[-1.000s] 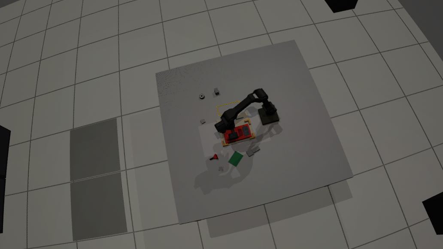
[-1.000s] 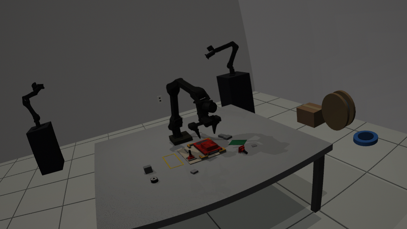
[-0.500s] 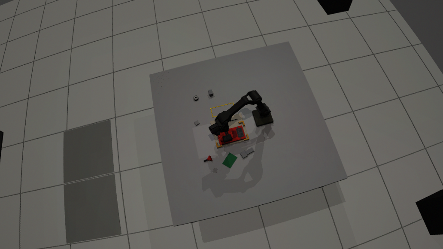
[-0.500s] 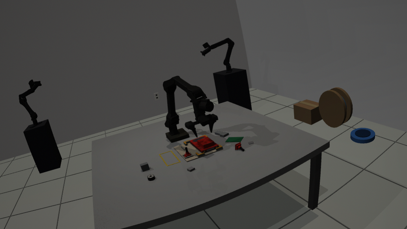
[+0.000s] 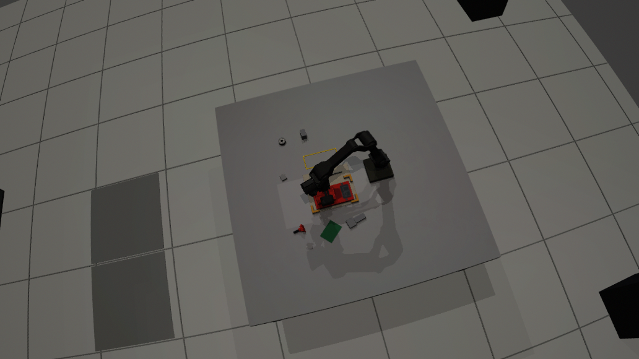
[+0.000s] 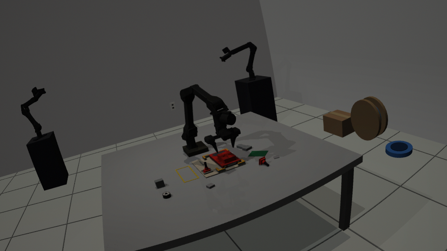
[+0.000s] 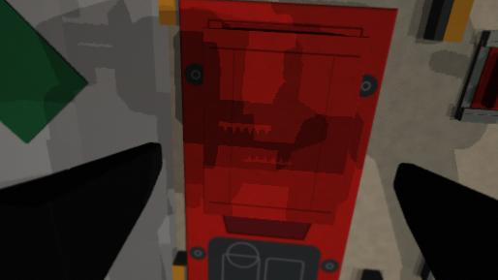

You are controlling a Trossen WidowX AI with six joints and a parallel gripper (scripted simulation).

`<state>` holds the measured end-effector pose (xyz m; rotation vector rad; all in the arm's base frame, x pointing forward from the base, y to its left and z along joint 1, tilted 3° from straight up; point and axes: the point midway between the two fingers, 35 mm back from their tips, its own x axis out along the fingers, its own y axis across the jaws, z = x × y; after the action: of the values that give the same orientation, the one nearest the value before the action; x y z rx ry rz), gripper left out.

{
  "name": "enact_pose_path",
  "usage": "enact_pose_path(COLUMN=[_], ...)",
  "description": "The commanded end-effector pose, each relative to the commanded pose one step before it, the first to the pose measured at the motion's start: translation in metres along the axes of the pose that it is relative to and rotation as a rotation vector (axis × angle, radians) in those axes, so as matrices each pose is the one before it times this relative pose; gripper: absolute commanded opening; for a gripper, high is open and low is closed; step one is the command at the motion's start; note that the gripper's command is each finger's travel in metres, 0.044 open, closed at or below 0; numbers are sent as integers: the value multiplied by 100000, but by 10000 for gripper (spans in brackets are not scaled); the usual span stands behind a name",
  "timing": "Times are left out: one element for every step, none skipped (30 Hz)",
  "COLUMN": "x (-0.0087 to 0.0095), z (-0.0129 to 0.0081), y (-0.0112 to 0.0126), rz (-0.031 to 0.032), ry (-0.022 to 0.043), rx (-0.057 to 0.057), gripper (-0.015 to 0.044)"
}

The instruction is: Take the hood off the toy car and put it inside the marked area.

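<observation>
The red toy car (image 5: 342,193) (image 6: 226,163) (image 7: 378,41) sits on a beige baseplate (image 7: 412,128) between orange corner brackets. Its hood (image 7: 283,89), a raised red panel, lies on the car body, filling the middle of the wrist view. My gripper (image 5: 319,196) (image 6: 225,147) (image 7: 276,164) is open and empty. It hangs just above the car, with one black finger on each side of the hood and touching nothing. The marked area (image 5: 319,152) (image 6: 179,175), a yellow outlined rectangle, lies on the table beside the baseplate and is partly hidden by my arm in the top view.
A green card (image 5: 330,231) (image 6: 258,152) (image 7: 29,89), grey blocks (image 5: 356,220) (image 6: 244,147) and a small red part (image 5: 299,229) (image 6: 263,161) lie beyond the car. A red clamp (image 6: 206,168) stands on the baseplate. A grey cube (image 5: 303,134) (image 6: 159,183) and a small wheel (image 5: 281,141) (image 6: 166,195) lie past the marked area.
</observation>
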<state>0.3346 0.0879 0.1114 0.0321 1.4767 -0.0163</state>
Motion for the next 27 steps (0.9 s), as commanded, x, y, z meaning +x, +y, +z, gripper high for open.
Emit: enact_pose_path(x=[622,68,68,68,68,68,68,68,68,68,68,68,68,68,68,68,68,68,68,68,68,68,68,67,67,67,67], z=[-128,2,2,2,2,1,1,1,1,0,0,0,0,-1,-1,-1,-1,-2,-2,-2,-3,-3,-3,-4,-4,-4,-4], y=[-97,2,2,2,2,2,2,2,2,2,2,2,2,2,3,3,3,3,3,3,3,3,3,3,3,3,3], rz=[-656,0,0,0,0,0,0,0,0,0,0,0,0,0,0,0,0,0,0,0,0,0,0,0,0,0,0], ry=[805,0,0,0,0,0,0,0,0,0,0,0,0,0,0,0,0,0,0,0,0,0,0,0,0,1,1], rx=[-567,0,0,0,0,0,0,0,0,0,0,0,0,0,0,0,0,0,0,0,0,0,0,0,0,0,0], gripper=[440,440,440,440,440,440,440,440,440,440,440,440,440,440,440,440,440,440,440,440,440,440,440,440,440,440,440])
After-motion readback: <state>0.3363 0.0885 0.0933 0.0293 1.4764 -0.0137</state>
